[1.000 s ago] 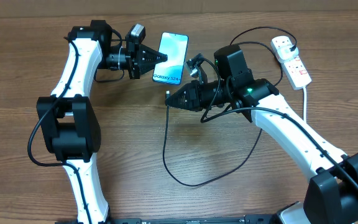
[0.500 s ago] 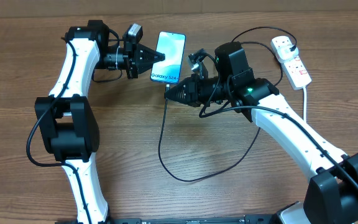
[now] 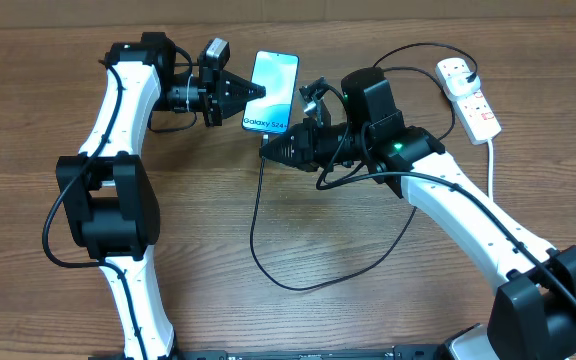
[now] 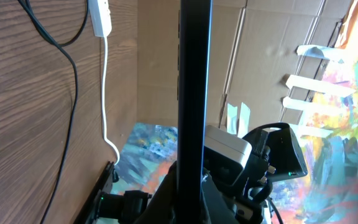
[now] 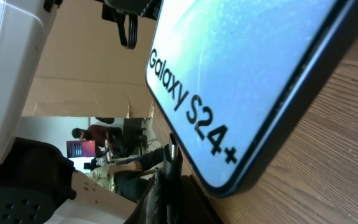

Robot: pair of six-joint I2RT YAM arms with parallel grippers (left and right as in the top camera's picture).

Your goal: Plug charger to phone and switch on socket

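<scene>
**Overhead:** You are clamping the black two-finger left gripper (image 3: 253, 93) shut on the long edge of the slim smartphone (image 3: 274, 88) with the lit blue-teal screen, which is sitting just past those fingertips. Your right gripper (image 3: 267, 148) is pinched closed on the small black connector tip of the long thin black charger cable (image 3: 255, 235), with the tip pointing at the phone's bottom edge just ahead of its fingers. The white elongated power strip (image 3: 476, 105) with red switches is lying well behind that gripper on the brown wooden table (image 3: 368, 320), untouched. To seat the plug well, you are likely needing to line the tip up with the port, then push along the phone's length while the left fingers brace it.

**Left wrist:** Only here is the smartphone (image 4: 194, 87) showing edge-on, a dark bar rising straight from between the closed fingers, so the hold is looking square. The power strip's thick white cord (image 4: 107, 93) is trailing off to one side. The connector is hidden.

**Right wrist:** This view alone is showing the small gap. The connector tip (image 5: 173, 152) is poking out of the closed fingers just beside the bottom edge, under the "Galaxy S24+" lettering, and not yet in. The port itself is not visible.
</scene>
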